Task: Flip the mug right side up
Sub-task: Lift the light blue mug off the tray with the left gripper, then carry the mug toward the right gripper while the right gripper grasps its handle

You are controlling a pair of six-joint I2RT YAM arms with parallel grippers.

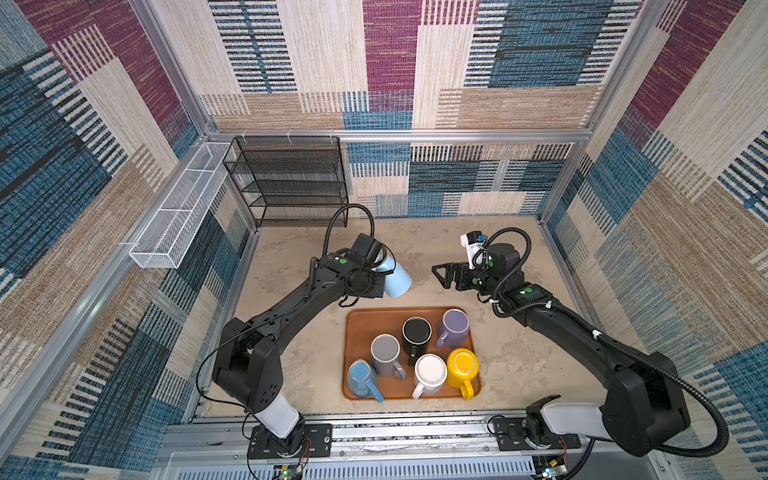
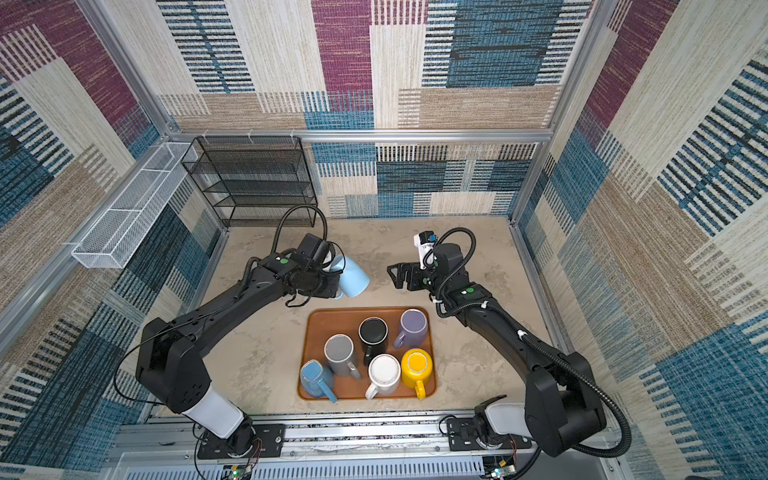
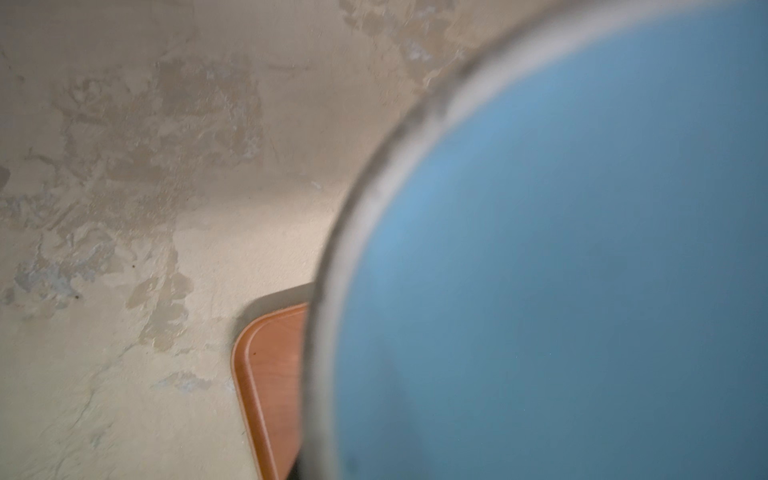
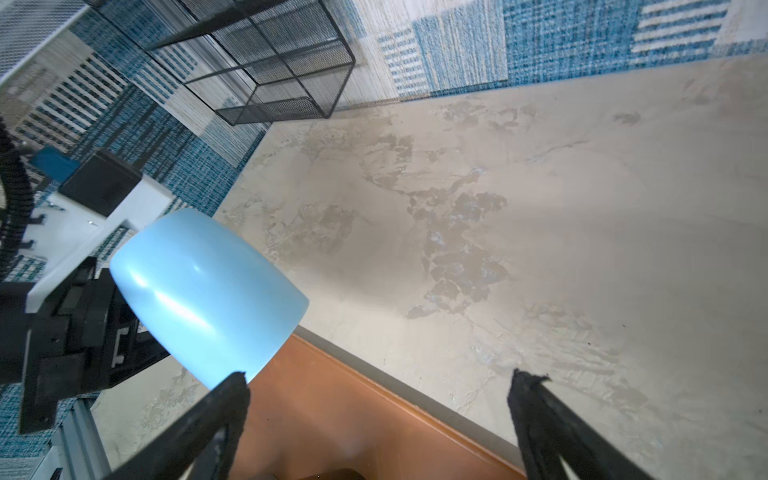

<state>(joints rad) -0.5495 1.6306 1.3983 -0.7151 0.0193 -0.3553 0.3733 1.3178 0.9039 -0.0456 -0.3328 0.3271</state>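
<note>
One light blue mug (image 1: 398, 279) sits clamped in the left gripper (image 1: 376, 286), whose jaws are closed tight on the mug's handle. The mug is held off the table (image 1: 291, 332) and tilted well over, neither upright nor upside down, with its free end slanting away from the wrist. Which end is the mouth cannot be told. In the left wrist view its blue surface (image 3: 540, 270) fills most of the picture, blurred, with a corner of the tray (image 3: 270, 374) beside it.

The right gripper (image 1: 440, 275) hangs opposite with its jaws spread wide and nothing between them. It points toward the mug but stays apart from it. In the right wrist view the mug (image 4: 208, 291) shows just beside one fingertip (image 4: 237, 384).

In both top views the mug hangs just beyond the far left corner of the brown tray (image 2: 316, 328), nearer the black wire shelf (image 1: 291, 183). Six mugs stand on the tray: blue (image 1: 360, 377), grey (image 1: 385, 352), black (image 1: 416, 332), purple (image 1: 454, 326), white (image 1: 430, 374) and yellow (image 1: 462, 368).
</note>
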